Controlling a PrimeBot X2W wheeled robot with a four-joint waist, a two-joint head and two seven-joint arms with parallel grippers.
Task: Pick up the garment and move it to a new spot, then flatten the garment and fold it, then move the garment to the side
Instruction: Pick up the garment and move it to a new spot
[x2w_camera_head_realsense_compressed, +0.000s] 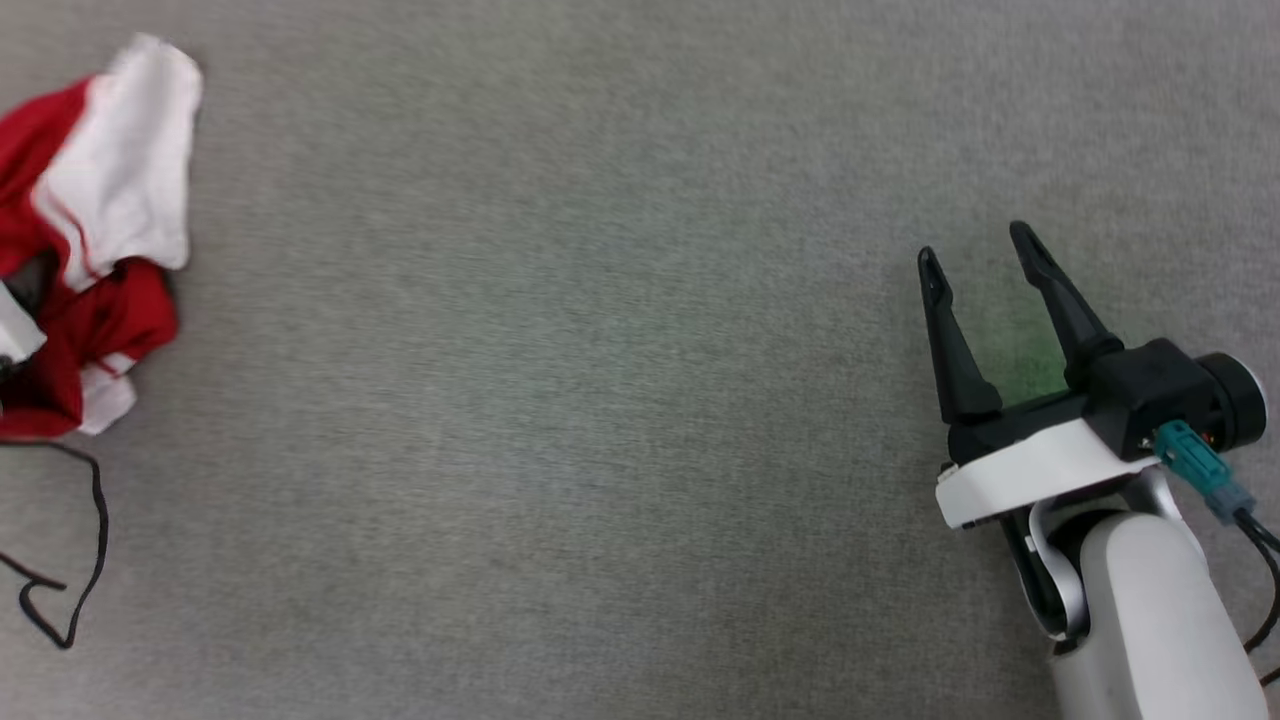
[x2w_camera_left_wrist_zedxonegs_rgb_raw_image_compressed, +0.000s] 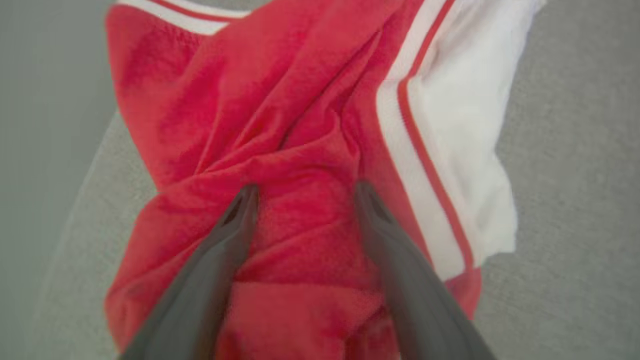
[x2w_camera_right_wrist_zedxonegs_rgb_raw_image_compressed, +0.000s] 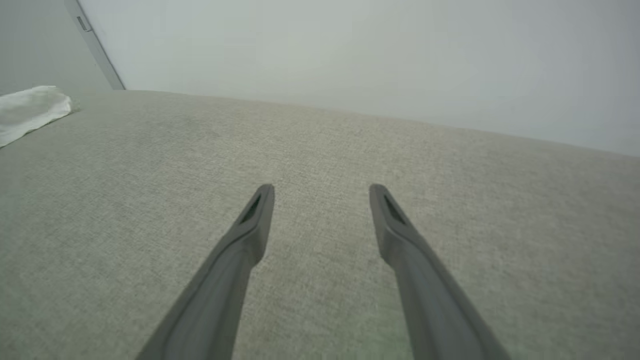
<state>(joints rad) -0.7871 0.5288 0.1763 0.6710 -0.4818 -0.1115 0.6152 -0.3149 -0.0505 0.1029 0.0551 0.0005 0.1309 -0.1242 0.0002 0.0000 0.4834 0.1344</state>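
The garment lies crumpled at the left edge of the grey fabric surface, red folds mixed with white. Just below it a thin black cable loops along the same edge. Well apart, near the lower right corner, the right gripper hovers with fingers spread and empty, and a teal connector sits at its wrist above the pale forearm.

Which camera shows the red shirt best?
The left wrist view: the shirt is close up, wrinkles and stripes clear, beyond the open left claw. The head view has it crumpled at the left edge, partly cut off. The right wrist view has a far white bit, maybe its sleeve.
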